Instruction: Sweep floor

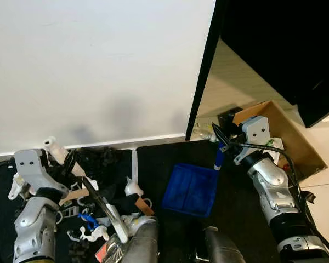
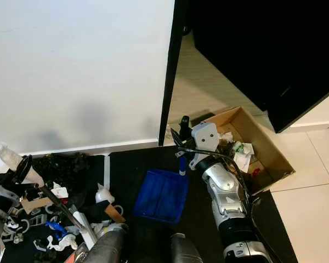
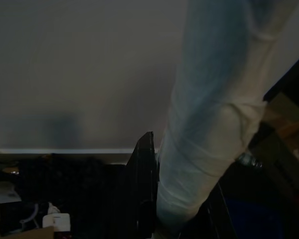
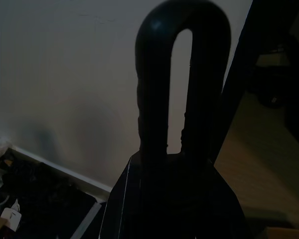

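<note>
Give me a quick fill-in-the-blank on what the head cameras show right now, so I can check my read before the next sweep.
1. The dustpan lying on the dark mat is ____ in colour.
2. The right tool holds the dustpan's ____.
3. The cardboard box stands on the robot's ____ side.
4. The litter pile lies in front of the ____ tool.

Missing words: blue; handle; right; left

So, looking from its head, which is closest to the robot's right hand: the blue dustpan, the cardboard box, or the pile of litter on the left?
1. Blue dustpan: the right hand grips its handle.
2. Cardboard box: just beside that hand, on its right.
3. Pile of litter: far across the dark mat, by the left hand.
</note>
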You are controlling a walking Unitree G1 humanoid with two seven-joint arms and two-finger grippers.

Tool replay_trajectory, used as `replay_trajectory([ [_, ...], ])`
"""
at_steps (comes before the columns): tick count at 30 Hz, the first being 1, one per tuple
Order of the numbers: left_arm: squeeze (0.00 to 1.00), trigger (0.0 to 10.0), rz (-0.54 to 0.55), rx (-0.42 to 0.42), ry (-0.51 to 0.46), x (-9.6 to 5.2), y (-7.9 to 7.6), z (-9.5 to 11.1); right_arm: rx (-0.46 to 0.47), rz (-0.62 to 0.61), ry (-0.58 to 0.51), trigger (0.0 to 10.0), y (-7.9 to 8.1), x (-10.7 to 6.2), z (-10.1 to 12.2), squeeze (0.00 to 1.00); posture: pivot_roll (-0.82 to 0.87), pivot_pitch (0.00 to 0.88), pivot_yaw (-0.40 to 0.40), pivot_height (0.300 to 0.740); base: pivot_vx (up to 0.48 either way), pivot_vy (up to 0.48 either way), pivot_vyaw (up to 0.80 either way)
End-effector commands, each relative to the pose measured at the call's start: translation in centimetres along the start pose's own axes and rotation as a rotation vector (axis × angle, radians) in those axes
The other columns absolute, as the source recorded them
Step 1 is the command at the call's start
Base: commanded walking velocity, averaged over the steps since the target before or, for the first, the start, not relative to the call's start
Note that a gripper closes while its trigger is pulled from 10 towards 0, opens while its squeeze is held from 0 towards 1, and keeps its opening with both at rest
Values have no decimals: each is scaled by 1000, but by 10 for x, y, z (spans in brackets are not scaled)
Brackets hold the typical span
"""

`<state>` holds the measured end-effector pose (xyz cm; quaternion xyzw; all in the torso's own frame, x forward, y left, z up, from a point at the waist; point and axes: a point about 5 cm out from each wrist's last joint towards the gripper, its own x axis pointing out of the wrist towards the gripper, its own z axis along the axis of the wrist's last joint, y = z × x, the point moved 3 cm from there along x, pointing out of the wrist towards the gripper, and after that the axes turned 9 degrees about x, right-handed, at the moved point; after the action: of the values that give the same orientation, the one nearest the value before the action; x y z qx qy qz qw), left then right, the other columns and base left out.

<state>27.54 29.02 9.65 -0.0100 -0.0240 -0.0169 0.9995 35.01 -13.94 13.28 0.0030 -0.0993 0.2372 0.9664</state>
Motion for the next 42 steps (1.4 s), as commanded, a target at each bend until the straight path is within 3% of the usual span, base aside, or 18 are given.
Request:
replay_trajectory([
  [1,4,10000,-44,-149,38,-3,-17,-17,-17,20,9,10000,-2,-3,1,0,178,281,-18,740,0,0,0],
  [11,0,10000,-180,-275,-117,31,-63,12,-17,53,8,10000,3,0,4,0,168,275,-15,740,0,0,0],
  [24,4,10000,-236,-290,-164,39,-77,29,-28,119,44,10000,4,-4,2,0,165,271,-13,740,0,0,0],
  [32,0,10000,-276,-309,-203,50,-91,41,-63,144,72,10000,-4,-7,3,0,164,269,-10,740,0,0,0],
  [36,0,10000,-305,-280,-219,51,-92,50,-100,158,95,10000,-12,-13,6,0,167,267,-3,740,0,0,0],
  [42,0,10000,-371,-138,-234,44,-78,72,-124,241,161,10000,-27,-27,13,0,171,260,6,740,0,0,0],
])
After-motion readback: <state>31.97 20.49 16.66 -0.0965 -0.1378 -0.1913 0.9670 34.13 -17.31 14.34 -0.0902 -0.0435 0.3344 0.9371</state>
